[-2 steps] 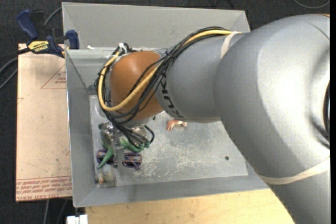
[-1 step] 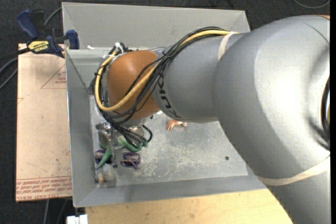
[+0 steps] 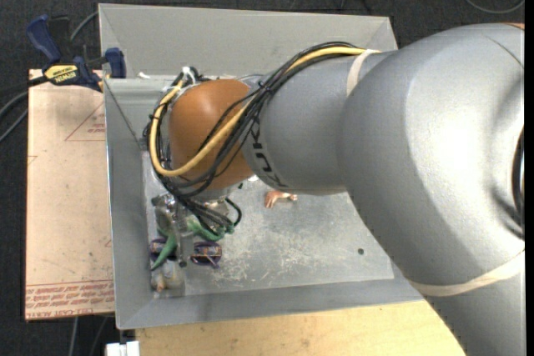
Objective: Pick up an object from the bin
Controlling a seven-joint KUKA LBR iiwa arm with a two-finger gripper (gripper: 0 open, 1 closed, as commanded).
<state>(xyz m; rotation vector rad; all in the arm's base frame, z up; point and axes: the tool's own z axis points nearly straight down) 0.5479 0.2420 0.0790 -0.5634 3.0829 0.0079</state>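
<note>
My gripper hangs low in the bin's front left corner, under the arm's wrist, right over a small heap of things. Directly beneath it lies a green stalk-like piece. A dark purple and blue piece lies just to its right. A small pale beige lump rests against the bin's front wall below them. Whether anything sits inside the gripper is hidden by the clutter and cables.
A small pink, copper-coloured thing lies alone on the bin floor, right of the gripper and close under the arm. The arm covers the bin's back and right parts. The left wall stands close beside the gripper.
</note>
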